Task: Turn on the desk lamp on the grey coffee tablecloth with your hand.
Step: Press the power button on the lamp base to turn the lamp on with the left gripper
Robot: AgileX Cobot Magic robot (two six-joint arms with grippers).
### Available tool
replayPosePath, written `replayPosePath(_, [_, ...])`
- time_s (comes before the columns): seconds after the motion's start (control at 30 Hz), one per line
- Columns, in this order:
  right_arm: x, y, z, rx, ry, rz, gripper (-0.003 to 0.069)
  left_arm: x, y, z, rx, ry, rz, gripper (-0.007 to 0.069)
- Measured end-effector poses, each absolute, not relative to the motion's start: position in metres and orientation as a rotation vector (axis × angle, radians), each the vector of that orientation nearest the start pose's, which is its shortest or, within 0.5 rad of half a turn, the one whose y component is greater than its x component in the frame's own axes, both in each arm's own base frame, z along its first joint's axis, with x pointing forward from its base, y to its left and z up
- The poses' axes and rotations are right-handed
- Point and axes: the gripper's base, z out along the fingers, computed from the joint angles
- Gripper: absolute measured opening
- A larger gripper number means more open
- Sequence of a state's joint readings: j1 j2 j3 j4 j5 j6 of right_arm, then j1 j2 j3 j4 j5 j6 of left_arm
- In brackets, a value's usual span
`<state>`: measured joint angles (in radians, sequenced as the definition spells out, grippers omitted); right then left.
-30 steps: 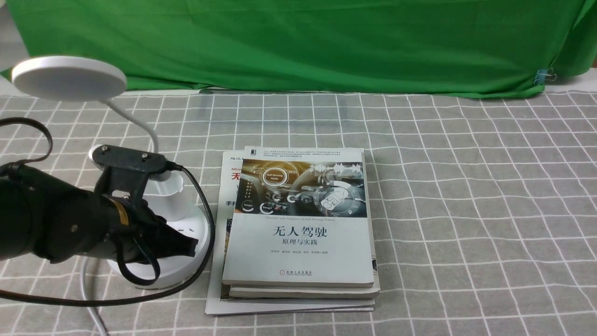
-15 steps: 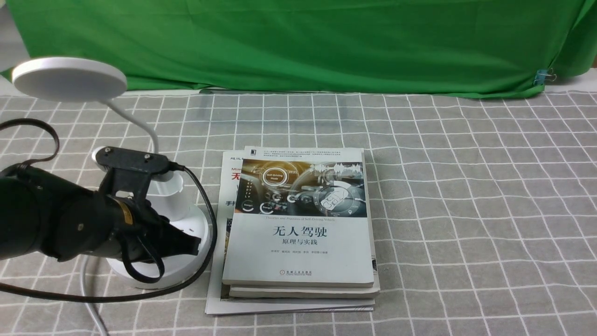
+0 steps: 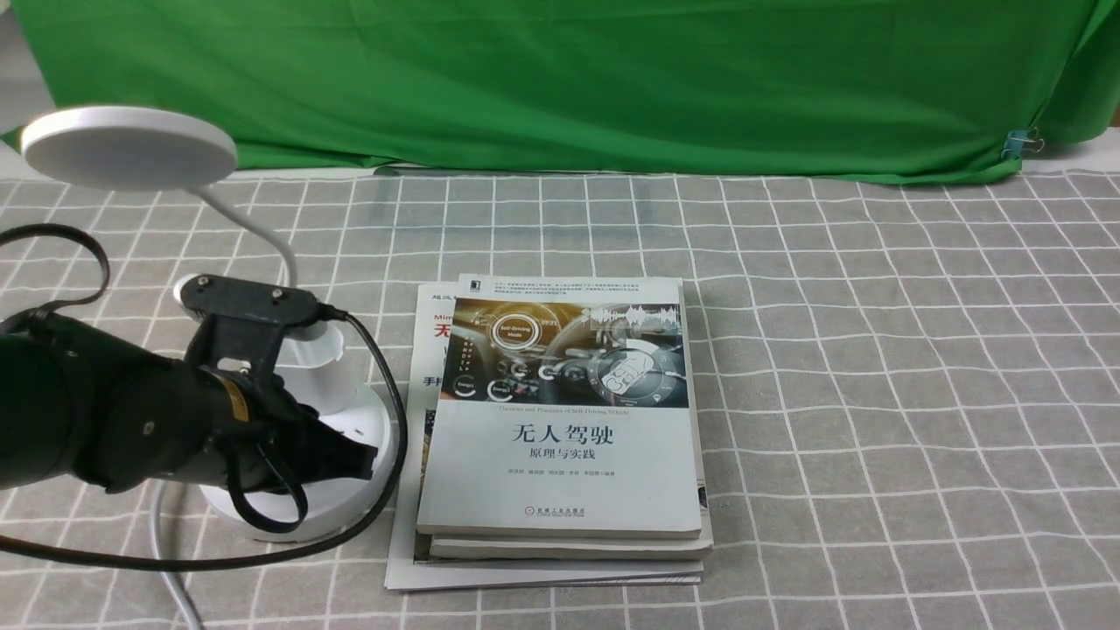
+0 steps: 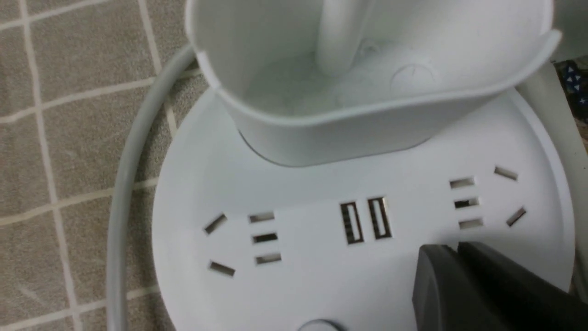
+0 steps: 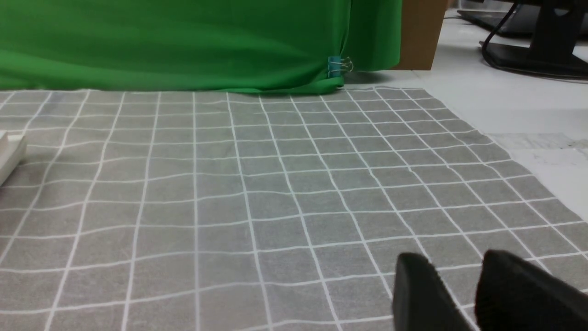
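Observation:
The white desk lamp stands at the left on the grey coffee tablecloth (image 3: 875,394). Its disc head (image 3: 129,147) is unlit. My left gripper (image 3: 363,459) is shut and empty, with its tips low over the lamp's round base (image 3: 350,512), in front of the cup holder (image 3: 325,376). In the left wrist view the closed fingertips (image 4: 452,252) lie on the base (image 4: 294,280) just below the right-hand socket. The rim of one round button (image 4: 319,325) shows at the frame edge beside them. My right gripper (image 5: 452,262) is open and empty over bare cloth (image 5: 229,193).
A stack of books (image 3: 560,420) lies right beside the lamp base. The lamp's grey cord (image 3: 171,577) runs off the front edge. A green backdrop cloth (image 3: 560,79) hangs at the back with a clip (image 3: 1019,143).
My left gripper has edged slightly right and forward over the lamp base, then held still. The lamp head stays unlit.

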<state>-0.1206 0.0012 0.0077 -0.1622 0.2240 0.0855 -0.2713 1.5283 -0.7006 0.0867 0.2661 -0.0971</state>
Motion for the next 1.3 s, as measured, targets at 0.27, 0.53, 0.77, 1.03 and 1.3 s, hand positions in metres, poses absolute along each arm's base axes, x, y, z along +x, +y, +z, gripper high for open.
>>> replayPosePath(0.27, [0.055, -0.01, 0.19, 0.068, 1.715, -0.174, 0.0245, 0.26, -0.07, 0.185, 0.315, 2.57, -0.076, 0.0013])
replayPosePath(0.53, [0.055, -0.01, 0.19, 0.068, 1.715, -0.174, 0.0245, 0.26, -0.07, 0.181, 0.304, 2.586, -0.082, 0.0013])
replayPosePath(0.77, [0.055, -0.01, 0.19, 0.067, 1.715, -0.175, 0.0245, 0.262, -0.071, 0.174, 0.307, 2.615, -0.077, 0.0013])
replayPosePath(1.03, [0.055, -0.01, 0.19, 0.068, 1.715, -0.174, 0.0245, 0.262, -0.071, 0.174, 0.307, 2.616, -0.077, 0.0013])
replayPosePath(1.3, [0.055, -0.01, 0.19, 0.068, 1.715, -0.174, 0.0245, 0.259, -0.07, 0.18, 0.305, 2.609, -0.077, 0.0013])
